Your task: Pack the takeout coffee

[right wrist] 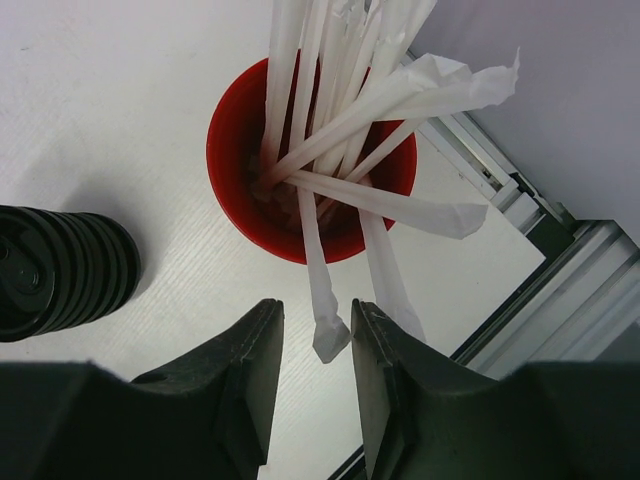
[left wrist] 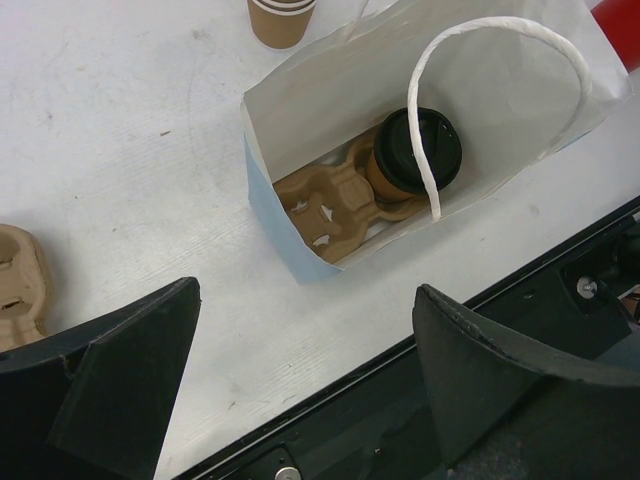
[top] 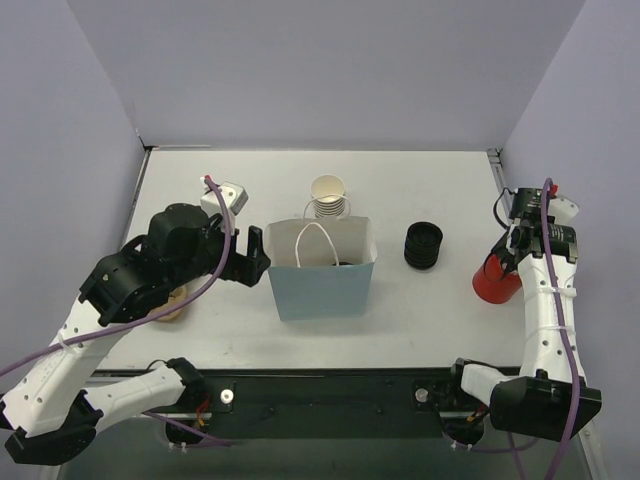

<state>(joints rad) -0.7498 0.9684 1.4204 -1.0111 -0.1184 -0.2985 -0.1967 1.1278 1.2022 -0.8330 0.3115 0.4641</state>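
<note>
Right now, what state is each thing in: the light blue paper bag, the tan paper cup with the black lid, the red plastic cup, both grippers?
Light blue paper bag: upright, open on top.
Tan paper coffee cup with black plastic lid: lidded, upright in the bag.
Red plastic cup: upright, holding paper-wrapped straws.
Left gripper: open, empty.
Right gripper: jaws apart around one straw's tip, not clamped.

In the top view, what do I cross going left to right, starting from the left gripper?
In order: left gripper → blue paper bag → stack of black lids → red cup of straws. The tan cup stack is left out: it sits behind the bag.
</note>
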